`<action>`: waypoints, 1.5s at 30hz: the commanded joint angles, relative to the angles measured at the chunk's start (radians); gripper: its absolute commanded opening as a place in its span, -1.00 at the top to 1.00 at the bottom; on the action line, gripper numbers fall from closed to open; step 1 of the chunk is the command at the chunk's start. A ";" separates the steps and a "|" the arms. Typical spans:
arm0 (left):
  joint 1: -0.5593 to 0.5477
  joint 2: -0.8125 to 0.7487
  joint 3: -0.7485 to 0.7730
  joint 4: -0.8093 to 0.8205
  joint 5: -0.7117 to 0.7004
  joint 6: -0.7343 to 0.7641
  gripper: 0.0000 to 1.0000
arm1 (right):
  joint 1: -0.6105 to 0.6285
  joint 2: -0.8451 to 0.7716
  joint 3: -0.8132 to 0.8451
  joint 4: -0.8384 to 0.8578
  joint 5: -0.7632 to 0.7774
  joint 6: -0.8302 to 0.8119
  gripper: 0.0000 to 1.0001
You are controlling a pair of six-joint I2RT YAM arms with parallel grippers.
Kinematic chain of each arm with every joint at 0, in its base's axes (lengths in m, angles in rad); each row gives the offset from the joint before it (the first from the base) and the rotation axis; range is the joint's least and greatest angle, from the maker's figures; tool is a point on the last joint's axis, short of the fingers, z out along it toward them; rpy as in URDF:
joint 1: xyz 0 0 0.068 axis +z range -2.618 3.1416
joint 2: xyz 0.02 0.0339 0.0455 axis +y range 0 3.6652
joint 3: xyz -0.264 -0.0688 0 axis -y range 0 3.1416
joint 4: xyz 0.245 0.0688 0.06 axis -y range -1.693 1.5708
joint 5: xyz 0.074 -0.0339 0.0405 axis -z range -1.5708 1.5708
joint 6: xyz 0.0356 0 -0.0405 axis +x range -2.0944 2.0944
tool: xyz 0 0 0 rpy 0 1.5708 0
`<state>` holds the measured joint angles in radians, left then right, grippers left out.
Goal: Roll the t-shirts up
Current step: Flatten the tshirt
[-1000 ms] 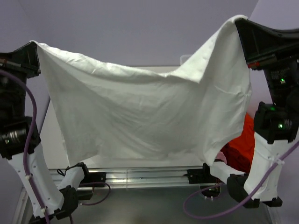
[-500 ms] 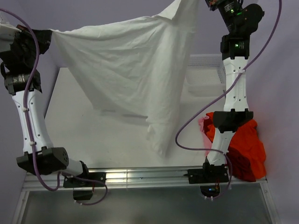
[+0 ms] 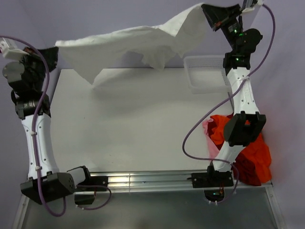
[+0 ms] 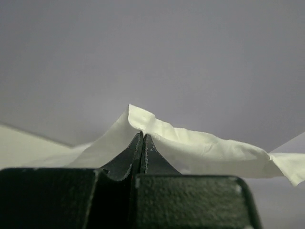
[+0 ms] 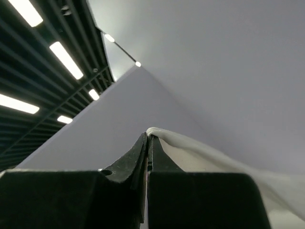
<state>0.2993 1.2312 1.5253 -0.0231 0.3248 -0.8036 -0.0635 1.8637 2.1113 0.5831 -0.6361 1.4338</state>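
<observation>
A white t-shirt point(image 3: 128, 45) hangs stretched in the air over the table's far edge, held between both arms. My left gripper point(image 3: 53, 47) is shut on its left corner; the wrist view shows the cloth point(image 4: 190, 148) pinched at the fingertips point(image 4: 143, 136). My right gripper point(image 3: 206, 9) is shut on its right corner, raised high at the back; the cloth point(image 5: 200, 152) trails off its fingertips point(image 5: 148, 136). A crumpled orange-red t-shirt point(image 3: 250, 155) lies at the table's right edge, partly behind the right arm.
A white mesh basket point(image 3: 202, 76) stands at the back right of the white table point(image 3: 128, 129). The metal rail point(image 3: 143, 180) with both arm bases runs along the near edge.
Both arms swung the white shirt down and away toward the back. The shirt went from hanging in front of the camera to stretched over the far edge.
</observation>
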 commanded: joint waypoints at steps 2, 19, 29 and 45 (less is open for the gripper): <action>0.003 -0.168 -0.320 0.110 -0.038 0.004 0.99 | -0.006 -0.225 -0.417 0.265 -0.096 0.001 1.00; -0.006 -0.651 -0.815 -0.389 0.000 0.115 0.99 | 0.050 -1.148 -1.497 -0.519 0.125 -0.516 1.00; -0.008 -0.751 -0.886 -0.557 -0.084 -0.054 0.99 | 0.051 -1.466 -1.714 -0.910 0.225 -0.624 1.00; -0.008 -0.891 -0.886 -0.686 -0.176 -0.112 0.99 | 0.051 -1.657 -1.769 -1.091 0.253 -0.687 1.00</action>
<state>0.2909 0.3614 0.6453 -0.7044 0.1596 -0.8879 -0.0135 0.2058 0.3115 -0.4953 -0.4000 0.7853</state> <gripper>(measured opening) 0.011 0.008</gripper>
